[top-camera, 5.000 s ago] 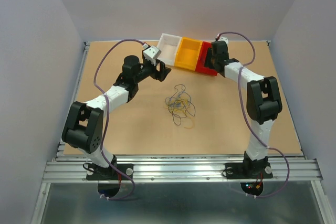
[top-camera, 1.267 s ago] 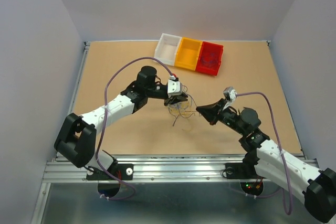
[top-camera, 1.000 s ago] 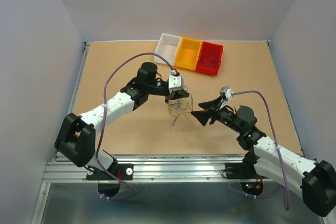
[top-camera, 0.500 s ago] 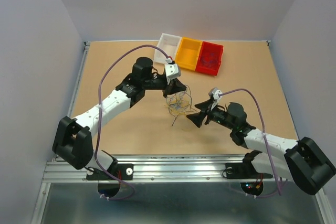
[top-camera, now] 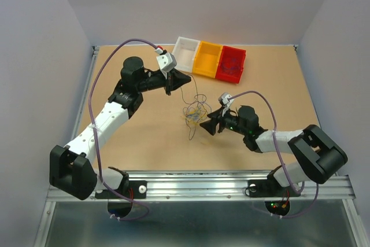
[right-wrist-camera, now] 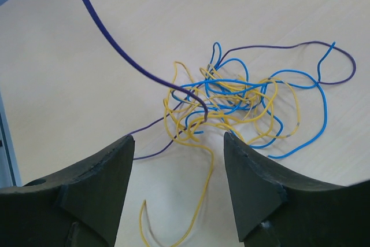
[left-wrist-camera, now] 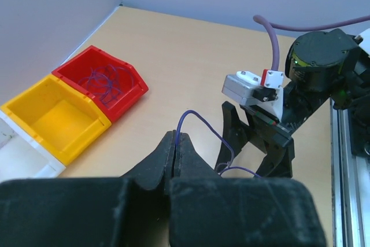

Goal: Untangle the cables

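The cables lie as a loose tangle of thin yellow, blue and purple wires on the table's middle. My left gripper hangs above and behind the tangle, shut on one purple cable. That cable hangs slack from the jaws down into the tangle. My right gripper sits low at the tangle's near right side. It is open, with a yellow loop and a purple strand lying between its fingers, untouched.
A white bin, a yellow bin and a red bin stand in a row at the back. The red bin holds purple wires. The right arm's wrist shows close in front of the left camera.
My left gripper has risen and pulled back to the left, drawing the purple cable out of the tangle. The right arm has stretched leftward and come low at the tangle.
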